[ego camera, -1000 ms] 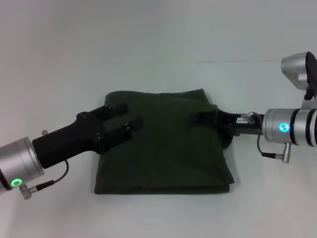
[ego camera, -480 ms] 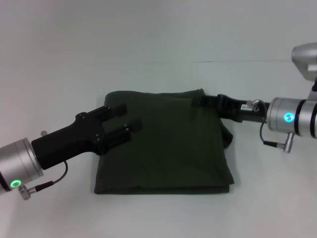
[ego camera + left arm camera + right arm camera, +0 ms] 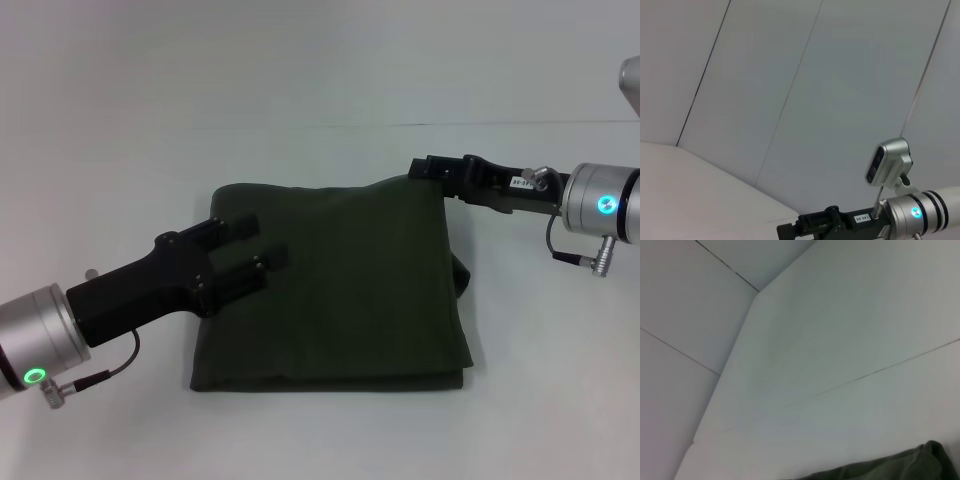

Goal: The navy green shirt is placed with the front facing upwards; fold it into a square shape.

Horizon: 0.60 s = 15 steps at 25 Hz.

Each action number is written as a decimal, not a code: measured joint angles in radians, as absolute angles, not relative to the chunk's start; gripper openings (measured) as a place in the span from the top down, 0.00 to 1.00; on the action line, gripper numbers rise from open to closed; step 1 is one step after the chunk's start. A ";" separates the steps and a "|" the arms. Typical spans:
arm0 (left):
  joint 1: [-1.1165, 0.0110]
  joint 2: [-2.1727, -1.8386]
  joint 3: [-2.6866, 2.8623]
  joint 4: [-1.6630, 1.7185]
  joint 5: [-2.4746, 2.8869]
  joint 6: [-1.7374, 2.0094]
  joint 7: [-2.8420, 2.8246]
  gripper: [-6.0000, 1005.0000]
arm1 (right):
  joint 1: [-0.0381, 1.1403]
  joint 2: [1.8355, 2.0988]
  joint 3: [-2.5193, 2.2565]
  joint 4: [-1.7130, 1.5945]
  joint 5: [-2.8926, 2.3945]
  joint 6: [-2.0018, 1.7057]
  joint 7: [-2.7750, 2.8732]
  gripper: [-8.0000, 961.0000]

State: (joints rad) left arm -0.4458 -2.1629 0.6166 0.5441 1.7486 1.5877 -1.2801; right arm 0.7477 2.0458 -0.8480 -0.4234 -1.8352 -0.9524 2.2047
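The navy green shirt lies folded into a rough square in the middle of the white table, plain olive cloth facing up and no lettering showing. My left gripper hovers over the shirt's left edge, open, with nothing between its black fingers. My right gripper is at the shirt's far right corner, just off the cloth. A corner of the shirt shows in the right wrist view. The left wrist view shows only the right gripper and arm, the table and walls.
The white table extends on all sides of the shirt. A thin seam line crosses the table behind the shirt. Grey wall panels stand beyond.
My right gripper has drawn off the shirt's right side, back toward the far right corner. My left gripper has not moved.
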 joint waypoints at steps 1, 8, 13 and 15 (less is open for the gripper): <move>-0.446 -2.163 0.617 0.544 1.749 1.588 -1.280 0.33 | 0.748 2.046 -0.848 -0.423 -1.835 -0.952 2.205 0.29; -0.448 -2.163 0.617 0.542 1.749 1.588 -1.279 0.33 | 0.738 2.025 -0.846 -0.431 -1.836 -0.910 2.194 0.29; -0.451 -2.163 0.616 0.540 1.748 1.568 -1.279 0.33 | 0.725 1.997 -0.829 -0.437 -1.833 -0.932 2.194 0.29; -0.457 -2.163 0.613 0.535 1.742 1.545 -1.279 0.33 | 0.724 1.990 -0.827 -0.438 -1.833 -0.966 2.194 0.29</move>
State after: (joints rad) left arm -0.4571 -2.1630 0.6132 0.5351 1.7424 1.5445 -1.2791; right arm 0.7236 1.9905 -0.8266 -0.4377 -1.8332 -0.9656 2.1936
